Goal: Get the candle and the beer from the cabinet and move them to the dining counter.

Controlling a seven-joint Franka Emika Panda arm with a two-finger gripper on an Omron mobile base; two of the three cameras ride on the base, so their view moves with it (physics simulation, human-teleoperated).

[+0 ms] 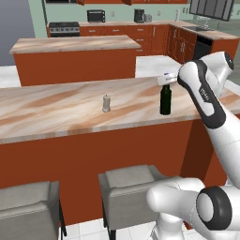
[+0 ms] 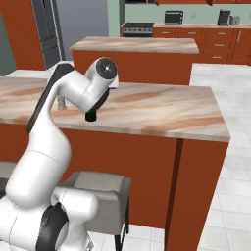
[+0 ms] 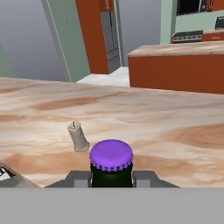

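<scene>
The gripper (image 3: 111, 177) is clamped on the beer's (image 1: 165, 99) neck — smooth, breakable glass, top-heavy on the dining counter (image 1: 56, 112).

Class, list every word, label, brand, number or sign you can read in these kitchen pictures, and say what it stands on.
There is no readable text in any view.
The beer is plain dark glass with a purple cap, with no label visible.
The candle is plain.
The dining counter carries only marbling.
The far appliances, such as the microwave, are too small to show any markings.
</scene>
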